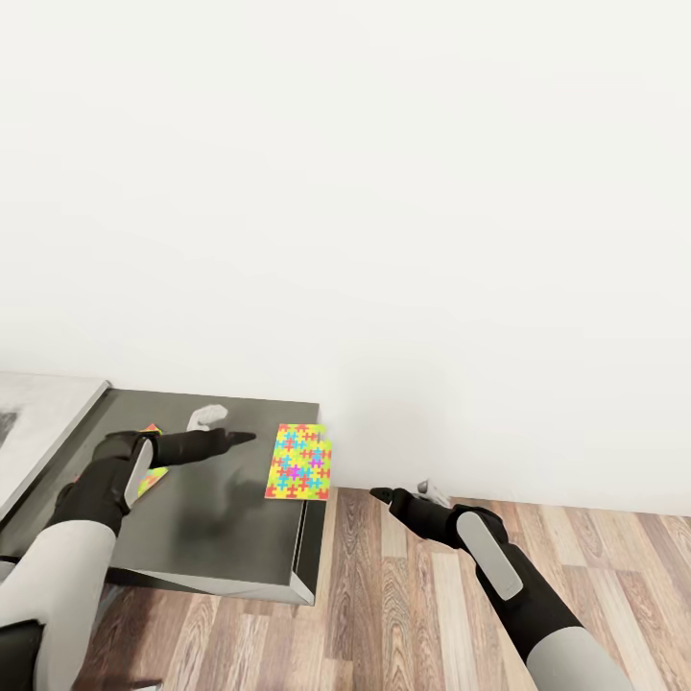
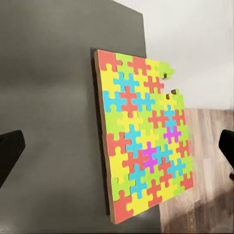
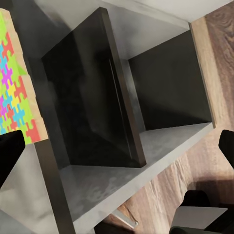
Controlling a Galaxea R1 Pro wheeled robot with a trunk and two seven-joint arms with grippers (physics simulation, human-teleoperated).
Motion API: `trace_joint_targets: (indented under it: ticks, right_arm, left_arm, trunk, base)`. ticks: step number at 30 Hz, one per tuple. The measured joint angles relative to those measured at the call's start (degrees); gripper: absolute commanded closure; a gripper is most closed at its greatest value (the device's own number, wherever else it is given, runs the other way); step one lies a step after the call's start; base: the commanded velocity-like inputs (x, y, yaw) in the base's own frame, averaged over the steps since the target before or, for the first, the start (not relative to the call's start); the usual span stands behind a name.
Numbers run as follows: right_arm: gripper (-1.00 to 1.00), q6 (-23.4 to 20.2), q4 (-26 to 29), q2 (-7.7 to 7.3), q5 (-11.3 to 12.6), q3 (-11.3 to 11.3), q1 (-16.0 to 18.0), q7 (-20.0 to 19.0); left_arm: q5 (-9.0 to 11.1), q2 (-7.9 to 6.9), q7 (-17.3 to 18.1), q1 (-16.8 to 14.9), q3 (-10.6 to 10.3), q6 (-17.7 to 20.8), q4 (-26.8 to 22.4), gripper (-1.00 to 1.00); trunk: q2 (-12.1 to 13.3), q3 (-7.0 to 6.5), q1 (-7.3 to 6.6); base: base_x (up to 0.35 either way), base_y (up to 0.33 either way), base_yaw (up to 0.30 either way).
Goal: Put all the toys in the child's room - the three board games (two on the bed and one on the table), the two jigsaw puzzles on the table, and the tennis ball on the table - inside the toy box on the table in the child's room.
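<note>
Ideally, the jigsaw puzzle (image 1: 299,462), overhanging the dark cabinet's (image 1: 230,528) right edge, is approached squarely by the left gripper (image 1: 242,438), fingers spread.

multicoloured jigsaw puzzle (image 1: 299,463), dark grey cabinet (image 1: 221,537)

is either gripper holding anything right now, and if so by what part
Nothing is held. The left gripper hovers open over the dark cabinet top, short of the jigsaw puzzle. The right gripper is open over the wood floor.
</note>
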State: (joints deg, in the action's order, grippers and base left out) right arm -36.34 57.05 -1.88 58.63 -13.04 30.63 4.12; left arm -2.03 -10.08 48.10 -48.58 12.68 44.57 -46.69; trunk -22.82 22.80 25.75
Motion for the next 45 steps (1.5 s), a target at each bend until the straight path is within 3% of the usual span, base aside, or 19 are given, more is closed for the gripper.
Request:
trace_joint_targets:
  ticks: [12, 16, 20, 22, 28, 36, 40, 45]
  right_arm:
    - [-1.00, 0.02, 0.00, -0.75, 0.05, 0.43, -0.01, -0.06]
    - [-1.00, -0.03, 0.01, -0.95, 0.16, 0.51, 0.00, -0.68]
    - [-1.00, -0.01, 0.04, -1.26, 0.51, 0.67, -0.34, -3.60]
    - [-1.00, 0.00, 0.06, -2.01, 0.78, 0.88, -0.49, -6.11]
    - [-1.00, -0.09, 0.07, -4.04, 0.79, 1.40, -0.67, -14.15]
    - [-1.00, -0.19, 0.12, -4.65, 0.76, 2.50, -0.93, -21.21]
    - [-1.00, -0.49, 0.17, -5.78, 0.90, 4.41, -1.02, -23.60]
    - [-1.00, -0.57, 0.28, -7.04, 0.92, 5.26, -1.05, -27.35]
  left_arm:
    - [-0.10, -4.10, 19.63, 0.12, -0.02, 6.05, -1.06, -1.00]
    - [-0.37, -5.83, 28.85, 0.44, -0.27, 7.99, -2.49, -1.00]
    - [-0.53, -7.44, 37.21, 1.46, -0.38, 9.82, -3.96, -1.00]
    - [-0.64, -8.43, 39.55, 1.80, -0.43, 10.23, -4.20, -1.00]
    - [-0.39, -10.35, 41.58, 4.05, -0.36, 10.49, -4.54, -1.00]
    - [-0.42, -10.33, 41.57, 5.13, -0.36, 10.28, -4.85, -1.00]
    - [-0.43, -10.26, 41.57, 5.25, -0.27, 10.09, -4.87, -1.00]
    - [-0.37, -10.24, 41.58, 5.34, -0.25, 10.04, -4.88, -1.00]
  trunk:
    - [0.00, 0.00, 0.00]
    - [0.00, 0.00, 0.00]
    - [-0.01, 0.00, 0.00]
    - [-0.01, 0.00, 0.00]
    - [0.00, 0.00, 0.00]
    - [0.00, 0.00, 0.00]
    - [0.00, 0.00, 0.00]
    - [0.00, 0.00, 0.00]
  base:
    - [0.000, 0.000, 0.000]
    - [0.000, 0.000, 0.000]
    - [0.000, 0.000, 0.000]
    - [0.000, 0.000, 0.000]
    - [0.000, 0.000, 0.000]
    - [0.000, 0.000, 0.000]
    - [0.000, 0.000, 0.000]
    - [0.000, 0.000, 0.000]
